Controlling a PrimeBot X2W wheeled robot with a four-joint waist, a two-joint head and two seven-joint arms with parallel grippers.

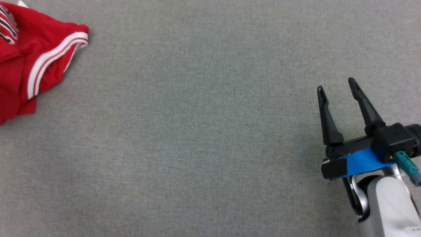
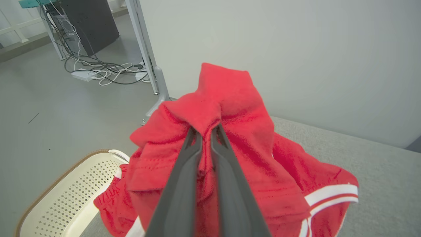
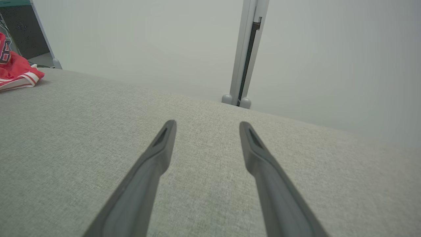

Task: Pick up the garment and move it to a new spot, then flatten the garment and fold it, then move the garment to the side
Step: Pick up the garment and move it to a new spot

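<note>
A: Head view?
B: Red garment (image 1: 36,59) is bunched at ten o'clock on the surface (image 1: 210,131); right tool (image 1: 336,85) at four o'clock, fingers apart, empty.
A: Left wrist?
B: Left tool (image 2: 205,129) is clamped on a garment fold.
A: Right wrist?
B: Garment far off at ten o'clock. I judge the pick-up is in hand; next it needs a lift toward the centre.

Head cam: high up, facing steeply down on table (image 1: 210,148); garment (image 1: 33,65) cut by frame's upper-left corner. Left wrist cam: pressed close on garment, sighting along left gripper (image 2: 205,129); beyond garment, floor (image 2: 65,115) and basket (image 2: 59,194). Right wrist cam: low over table, well apart from garment, facing wall (image 3: 148,42). Shared by all three: garment, table.
</note>
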